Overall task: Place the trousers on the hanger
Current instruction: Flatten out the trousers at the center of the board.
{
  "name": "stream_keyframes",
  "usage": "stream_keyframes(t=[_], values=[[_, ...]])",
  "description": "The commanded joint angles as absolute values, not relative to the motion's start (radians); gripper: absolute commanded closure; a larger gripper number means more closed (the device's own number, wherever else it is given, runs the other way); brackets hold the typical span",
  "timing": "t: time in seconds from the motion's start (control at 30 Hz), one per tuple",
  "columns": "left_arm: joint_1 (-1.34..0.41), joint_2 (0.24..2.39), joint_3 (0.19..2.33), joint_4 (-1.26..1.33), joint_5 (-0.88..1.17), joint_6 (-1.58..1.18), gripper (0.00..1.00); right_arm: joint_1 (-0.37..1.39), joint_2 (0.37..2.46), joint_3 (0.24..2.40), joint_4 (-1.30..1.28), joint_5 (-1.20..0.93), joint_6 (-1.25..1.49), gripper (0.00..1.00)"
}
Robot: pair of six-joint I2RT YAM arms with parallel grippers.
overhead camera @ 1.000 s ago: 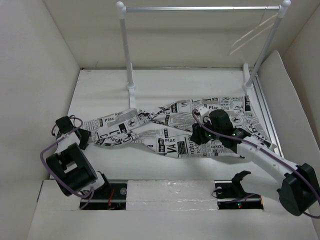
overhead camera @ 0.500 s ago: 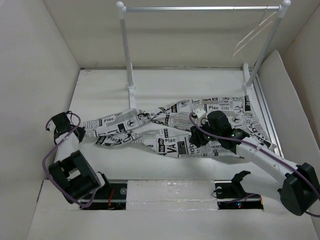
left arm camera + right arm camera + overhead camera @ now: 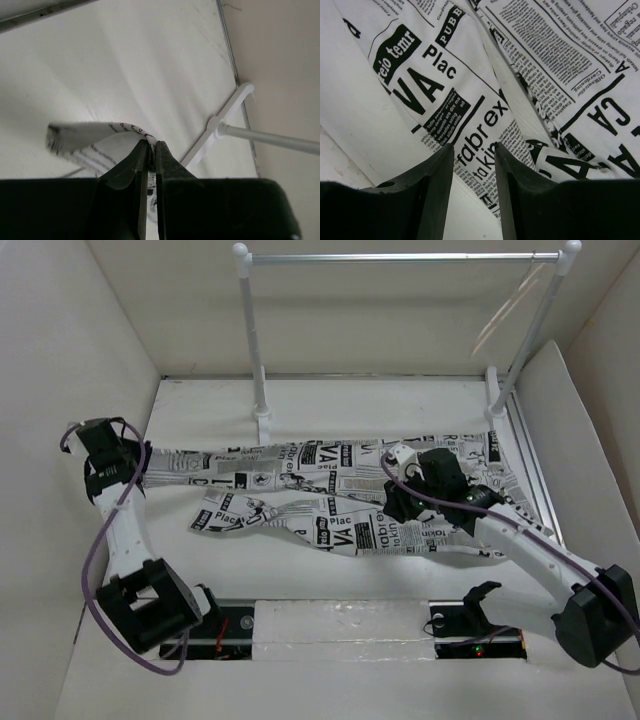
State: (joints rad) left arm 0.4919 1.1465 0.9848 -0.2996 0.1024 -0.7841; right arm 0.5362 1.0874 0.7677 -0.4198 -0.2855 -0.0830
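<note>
The trousers (image 3: 330, 520) lie stretched across the table, white with black newspaper print. My left gripper (image 3: 135, 462) is at the far left, shut on the end of the upper trouser leg; the left wrist view shows the hem (image 3: 85, 135) pinched between the closed jaws (image 3: 150, 144). My right gripper (image 3: 398, 508) is low over the waist part of the trousers, open, its fingers (image 3: 472, 146) apart with printed fabric (image 3: 470, 75) beneath them. The cream hanger (image 3: 505, 310) hangs at the right end of the rail, far from both grippers.
The metal rail frame (image 3: 400, 257) stands at the back on two white posts; its left foot (image 3: 263, 420) is near the upper leg and shows in the left wrist view (image 3: 220, 127). White walls close in on the left and right.
My left gripper has moved back and to the left, pulling the upper trouser leg out straight. The right gripper has stayed on the waist part.
</note>
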Motion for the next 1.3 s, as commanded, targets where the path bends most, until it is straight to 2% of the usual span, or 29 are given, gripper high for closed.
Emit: stream_keyframes(t=[0.0,0.17,0.2,0.23,0.27,0.33,0.4,0.47,0.5,0.57,0.6,0.7,0.77,0.8,0.87,0.9,0.93,1.17,1.27], values=[[0.485,1.282,1.099,-0.187,0.117,-0.854,1.0,0.528,1.127,0.847,-0.42,-0.302,-0.11,0.56],[0.443,1.607,1.238,-0.081,0.106,-0.888,0.99,0.537,1.158,0.877,-0.428,-0.282,-0.091,0.55],[0.416,1.699,1.321,-0.08,0.1,-0.868,0.71,0.554,1.161,0.88,-0.431,-0.281,-0.08,0.54],[0.405,1.741,1.372,-0.131,0.097,-0.848,0.57,0.564,1.163,0.881,-0.431,-0.281,-0.075,0.53],[0.396,1.802,1.472,-0.164,0.103,-0.807,0.39,0.592,1.163,0.881,-0.433,-0.276,-0.063,0.51],[0.385,1.818,1.532,-0.233,0.115,-0.76,0.3,0.624,1.158,0.879,-0.431,-0.264,-0.049,0.48],[0.385,1.748,1.507,-0.245,0.104,-0.713,0.29,0.669,1.143,0.871,-0.416,-0.253,-0.025,0.48],[0.376,1.668,1.439,-0.265,0.08,-0.69,0.34,0.689,1.134,0.864,-0.405,-0.239,-0.014,0.48],[0.367,1.572,1.337,-0.27,0.074,-0.666,0.38,0.701,1.129,0.859,-0.393,-0.238,-0.009,0.66],[0.344,1.465,1.203,-0.279,0.072,-0.652,0.42,0.701,1.114,0.848,-0.385,-0.233,-0.006,0.93],[0.344,1.365,1.069,-0.284,0.075,-0.646,0.43,0.701,1.109,0.845,-0.385,-0.227,-0.012,1.0],[0.269,1.187,0.834,-0.356,0.069,-0.693,0.41,0.701,1.083,0.848,-0.408,-0.178,-0.038,1.0],[0.229,1.1,0.743,-0.412,0.042,-0.745,0.35,0.669,1.062,0.856,-0.423,-0.176,-0.055,1.0],[0.219,1.027,0.668,-0.437,0.038,-0.77,0.32,0.655,1.054,0.862,-0.44,-0.184,-0.069,0.89],[0.21,0.964,0.608,-0.466,0.038,-0.842,0.27,0.617,1.028,0.865,-0.446,-0.219,-0.081,0.79],[0.21,0.931,0.569,-0.462,0.05,-0.859,0.24,0.617,1.019,0.861,-0.442,-0.235,-0.086,0.7],[0.21,0.931,0.557,-0.456,0.061,-0.895,0.23,0.603,1.011,0.859,-0.442,-0.257,-0.086,0.67],[0.221,0.916,0.469,-0.425,0.011,-1.015,0.27,0.594,0.954,0.853,-0.495,-0.285,-0.106,0.63],[0.255,0.94,0.423,-0.367,-0.024,-1.043,0.35,0.594,0.917,0.845,-0.514,-0.281,-0.104,0.63]])
